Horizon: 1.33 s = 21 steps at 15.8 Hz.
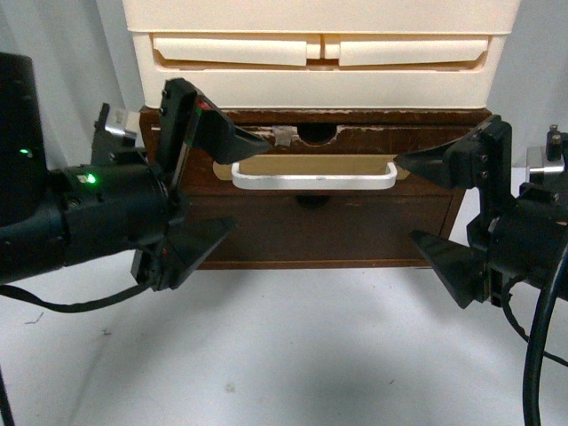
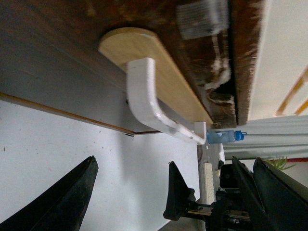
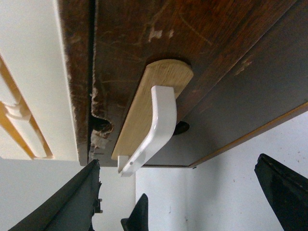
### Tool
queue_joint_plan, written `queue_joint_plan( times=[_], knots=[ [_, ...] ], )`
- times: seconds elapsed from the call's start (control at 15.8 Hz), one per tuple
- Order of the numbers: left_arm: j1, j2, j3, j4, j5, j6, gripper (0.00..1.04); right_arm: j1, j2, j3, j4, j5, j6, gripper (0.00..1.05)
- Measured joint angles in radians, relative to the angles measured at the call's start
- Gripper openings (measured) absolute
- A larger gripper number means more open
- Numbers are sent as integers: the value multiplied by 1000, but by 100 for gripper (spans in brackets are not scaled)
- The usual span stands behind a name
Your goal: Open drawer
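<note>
We find the drawer [image 1: 373,144] shut, its dark-brown front flush under the cream plastic drawer unit [image 1: 319,53] and straight ahead of both grippers. The left gripper [image 1: 249,182] stands with its jaws spread wide, one above the other, and grips nothing. Its upper fingertip [image 1: 257,140] lies in front of the drawer's chipped top edge, just beside a strip of tape [image 1: 282,137]. Its lower fingertip [image 1: 222,229] lies in front of the plain brown panel [image 1: 355,226] below the drawer. The right gripper [image 1: 405,198] is likewise spread wide and empty, its upper fingertip [image 1: 404,161] level with the tan oval plate [image 1: 311,165] and its lower one level with the plain panel. The white bar handle [image 1: 312,182] runs across between the two grippers, one end near each, and neither gripper touches it. In the left wrist view the handle [image 2: 144,96] curves out from the plate beyond the open fingers, clear of both. In the right wrist view the handle [image 3: 161,115] likewise stands ahead of the fingers, with the semicircular notch [image 3: 101,127] in the top edge beyond it. Both grippers hang above the white table [image 1: 293,355].
</note>
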Motion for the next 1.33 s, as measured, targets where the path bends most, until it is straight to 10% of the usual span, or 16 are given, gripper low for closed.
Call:
queue_joint_plan(
  times=[0.57,1.07,1.33],
  knots=[
    [-4,119,129,8,-1,-42,98,48,130,185,-33,19,2,98],
    [-2,145,149,13,1,-87,22,66,153,217,-10,54,9,25],
    [1,146,142,35,8,-203,15,67,157,209,14,56,153,16]
  ],
)
